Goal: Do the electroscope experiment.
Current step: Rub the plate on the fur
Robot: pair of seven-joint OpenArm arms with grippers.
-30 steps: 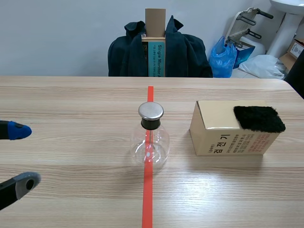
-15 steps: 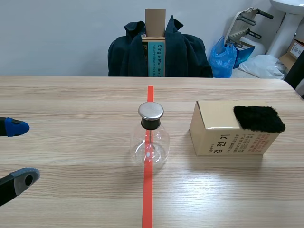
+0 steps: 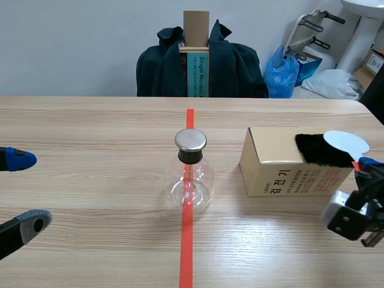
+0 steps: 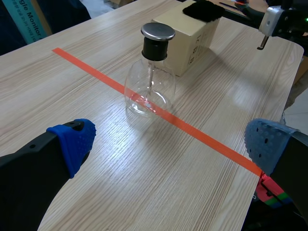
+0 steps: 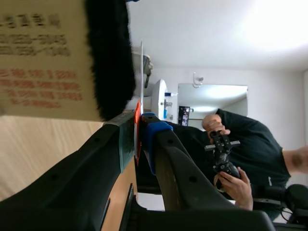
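Right gripper (image 5: 138, 139): fingers nearly closed, clamping the red handle of a thin white disc (image 3: 346, 143); the arm enters at the lower right of the scene view.
White disc: held against or just over the near end of the black fur pad (image 3: 318, 151), right of centre; actual contact cannot be confirmed.
Black fur pad: lies on top of the cardboard box (image 3: 276, 162), at its right end.
Left gripper (image 3: 24, 191): fingers spread wide, holding nothing, low at the far left edge and well apart from the flask.
Electroscope (image 3: 191, 174): clear glass flask with a metal cap (image 3: 191, 140), upright at frame centre on the orange-red tape line, left of the box and untouched.
Step in hand: judged to be charging the disc on the fur; the test at the flask is not yet done.
Next move: likely firm rubbing across the fur, then carrying the disc leftward to the metal cap without brushing the box or tipping the flask.
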